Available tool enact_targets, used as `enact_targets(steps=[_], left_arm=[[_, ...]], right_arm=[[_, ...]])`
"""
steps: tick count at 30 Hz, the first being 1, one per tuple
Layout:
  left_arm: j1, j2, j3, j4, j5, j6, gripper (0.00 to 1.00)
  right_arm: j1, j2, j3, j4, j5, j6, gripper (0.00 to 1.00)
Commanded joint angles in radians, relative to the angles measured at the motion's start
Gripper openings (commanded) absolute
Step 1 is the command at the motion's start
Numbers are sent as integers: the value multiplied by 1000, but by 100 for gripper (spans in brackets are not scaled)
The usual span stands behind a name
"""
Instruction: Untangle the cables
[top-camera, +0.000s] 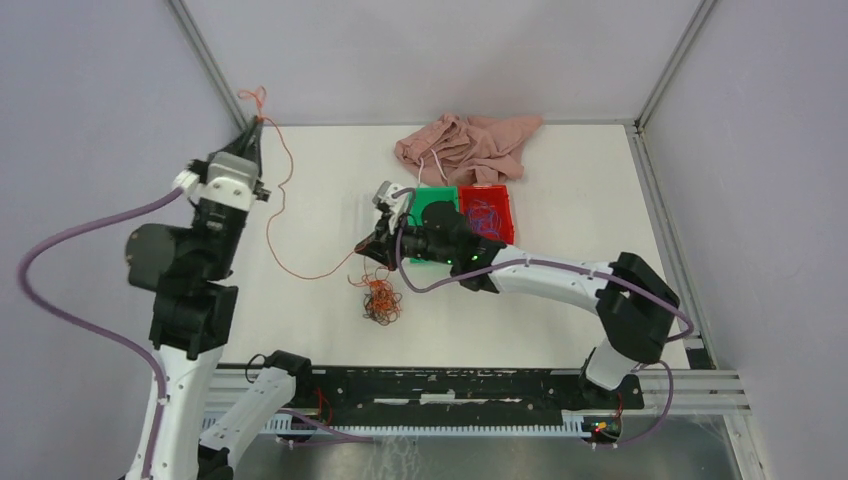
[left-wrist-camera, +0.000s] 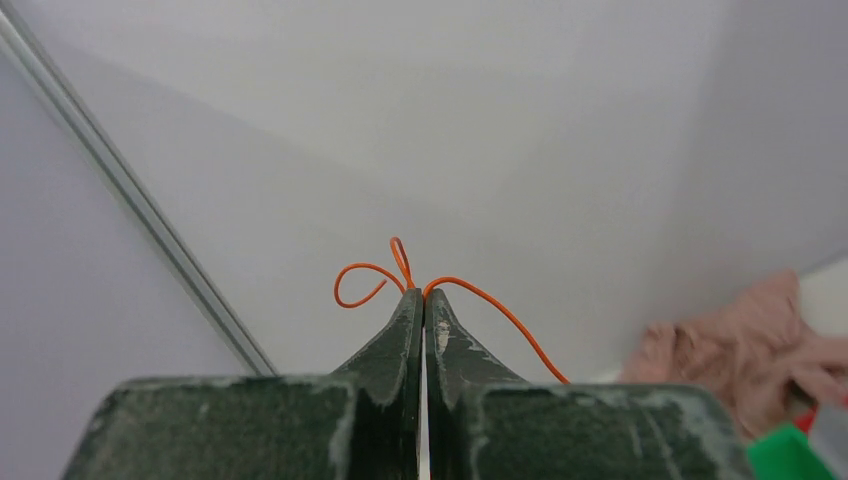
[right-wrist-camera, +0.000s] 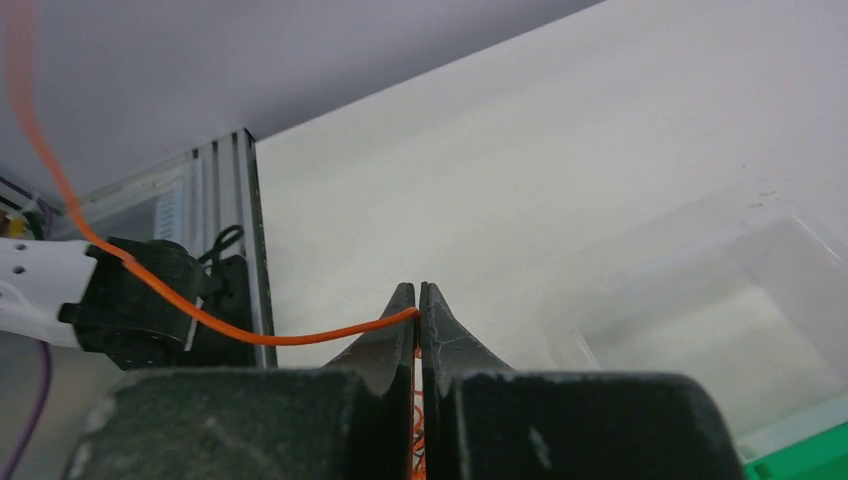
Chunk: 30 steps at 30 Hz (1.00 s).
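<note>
Top view: the left gripper (top-camera: 258, 126) is raised over the worktop's (top-camera: 330, 160) far-left corner, jaws together and clamped on one end of an orange cable (top-camera: 275, 215). The cable drops, then curves across the left half of the worktop to the right gripper (top-camera: 364, 250) near the centre, jaws together on it. A tangle of cables (top-camera: 380, 300), orange-red and dark, curly, lies just on the near side of the right gripper. A pink cloth (top-camera: 465, 148) sits at the far edge. A green bin (top-camera: 437, 200) and a red bin (top-camera: 490, 215) stand side by side in front of it, with blue-purple strands in the red bin. White worktop, grey walls, metal frame posts.

Left wrist: the left gripper (left-wrist-camera: 424, 297) is closed. The orange cable (left-wrist-camera: 490, 308) is pinched at the tips, with a small loop on the left and a strand running down on the right. Grey wall behind, pink cloth (left-wrist-camera: 740, 345) low right.

Right wrist: the right gripper (right-wrist-camera: 418, 292) is closed on the orange cable (right-wrist-camera: 250, 336), which runs off left and up. More orange shows between the fingers below. White worktop (right-wrist-camera: 450, 150) ahead.
</note>
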Motion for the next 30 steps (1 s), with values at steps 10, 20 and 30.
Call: enact_targets(steps=[10,20,30], left_arm=[[7,-113,-478,-426,200,-120,12],[7,4,-360,-983,709,298,61],[6,13,-313,-1031,813,399,67]], right_arm=[[-41,-191,-133,35,-110,247,1],[-40,-162,-37,-212,-65,199,1],[-37,-141,19,-299,-73,174,1]])
